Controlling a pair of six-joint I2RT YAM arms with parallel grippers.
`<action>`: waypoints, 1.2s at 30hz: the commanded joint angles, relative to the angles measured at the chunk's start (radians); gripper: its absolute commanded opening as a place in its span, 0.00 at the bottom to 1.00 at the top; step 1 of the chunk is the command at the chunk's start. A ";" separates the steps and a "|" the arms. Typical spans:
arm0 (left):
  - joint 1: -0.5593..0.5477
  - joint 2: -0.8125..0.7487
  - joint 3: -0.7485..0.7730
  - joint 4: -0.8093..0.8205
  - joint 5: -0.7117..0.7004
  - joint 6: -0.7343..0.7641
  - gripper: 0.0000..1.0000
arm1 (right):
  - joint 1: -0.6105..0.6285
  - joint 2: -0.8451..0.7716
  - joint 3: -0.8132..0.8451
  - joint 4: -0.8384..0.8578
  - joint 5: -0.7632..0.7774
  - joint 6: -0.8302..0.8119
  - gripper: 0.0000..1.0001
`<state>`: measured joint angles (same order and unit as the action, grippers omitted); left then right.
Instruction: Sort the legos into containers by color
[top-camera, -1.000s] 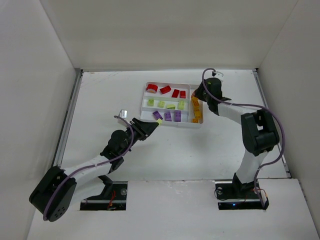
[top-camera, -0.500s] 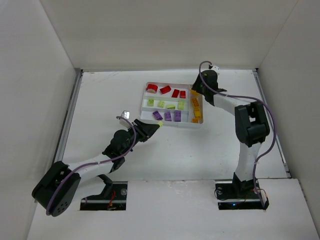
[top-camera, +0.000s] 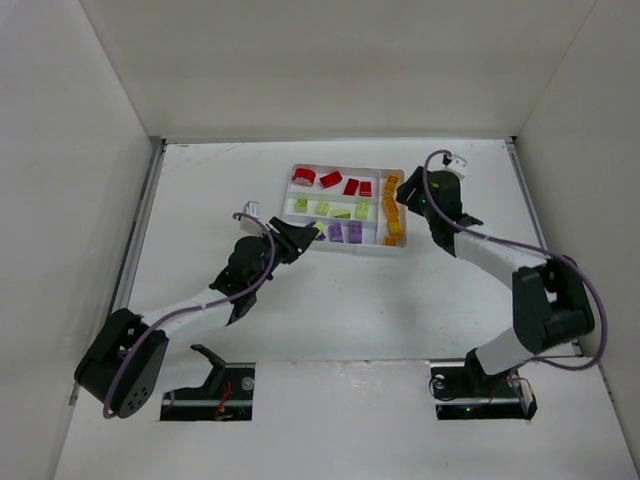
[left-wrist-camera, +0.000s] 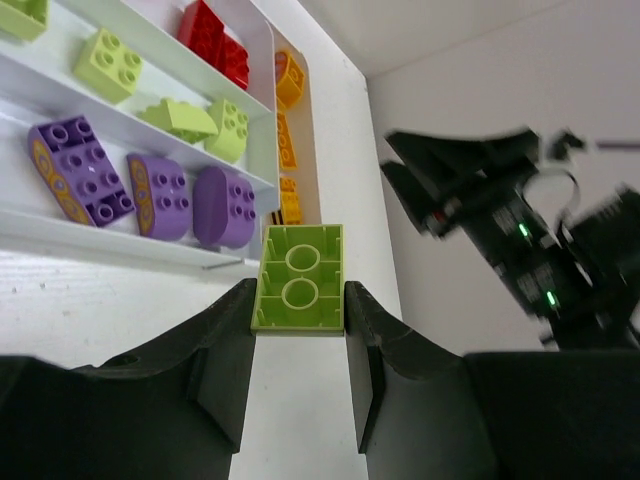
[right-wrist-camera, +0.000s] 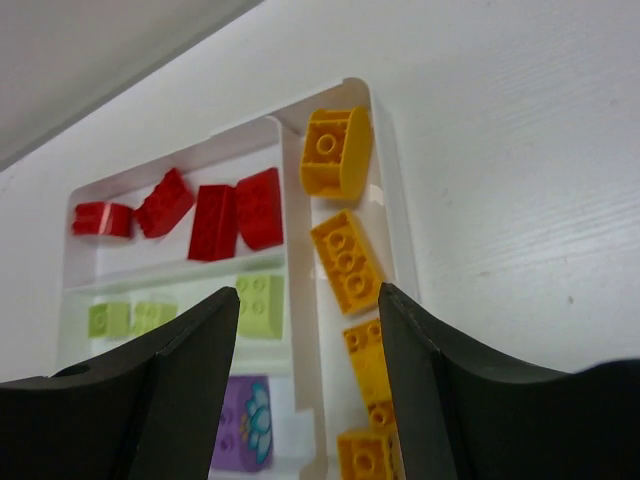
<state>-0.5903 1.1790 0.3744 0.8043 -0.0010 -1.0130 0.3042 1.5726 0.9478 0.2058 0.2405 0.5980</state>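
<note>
Left tool (left-wrist-camera: 299, 300) clamps a lime brick (left-wrist-camera: 298, 272) — just beside the tray (left-wrist-camera: 120, 240); right tool (right-wrist-camera: 307, 300) gapes wide.

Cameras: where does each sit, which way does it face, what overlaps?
Top external: above and behind the robot, looking down; shows left arm, right arm, flat white rectangular plastic tray.
Left wrist: on the left arm, facing the tray and right arm; own jaws shut on a lime-yellow plastic toy brick.
Right wrist: on the right arm, facing down at the tray's orange-yellow plastic bricks; own jaws open, empty.
Shared: all three see the tray.
</note>
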 joint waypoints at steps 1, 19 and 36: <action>0.017 0.043 0.116 -0.072 -0.060 0.050 0.18 | 0.048 -0.141 -0.136 0.139 0.028 0.049 0.64; 0.063 0.474 0.647 -0.505 -0.191 0.306 0.18 | 0.230 -0.572 -0.478 0.148 0.034 0.028 0.65; 0.073 0.699 0.856 -0.556 -0.232 0.413 0.22 | 0.230 -0.631 -0.532 0.205 0.013 0.045 0.67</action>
<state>-0.5213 1.8774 1.1801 0.2615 -0.2127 -0.6308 0.5262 0.9634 0.4248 0.3298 0.2550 0.6441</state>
